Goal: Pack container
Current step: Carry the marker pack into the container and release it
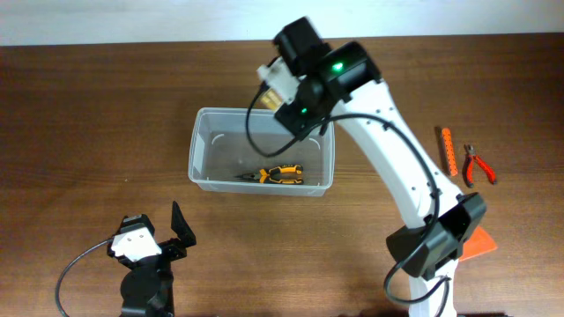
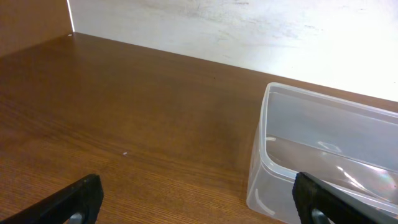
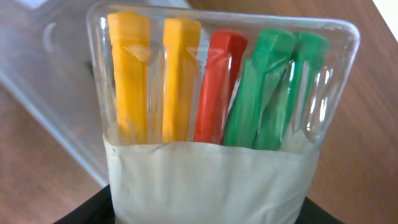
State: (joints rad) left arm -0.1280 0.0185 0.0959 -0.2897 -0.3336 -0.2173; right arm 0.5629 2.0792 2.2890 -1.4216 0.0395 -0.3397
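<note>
The right gripper is closed on the lower end of a clear blister pack. Its dark fingers show only at the bottom corners of the wrist view, either side of the pack's cream backing. Behind the plastic stand two yellow, one red and two green moulded pieces, but what they are cannot be told. Seen from above, the pack hangs over the far edge of the container, roughly at the middle of its far wall, and is not yet inside. The container sits in the middle of the table and holds one item, a pair of yellow-and-black pliers lying on the floor against its near wall. That makes one item packed and a second on the point of going in; lowering and releasing it looks like the step in hand. Well off to the right, an orange strip-like tool and small red-handled pliers lie on the bare wood, and an orange object pokes out from under the arm's base, so probably at least two more pieces are left to collect. The left gripper rests at the near left, its fingers wide apart and holding nothing, with the container's left end just ahead of it.
</note>
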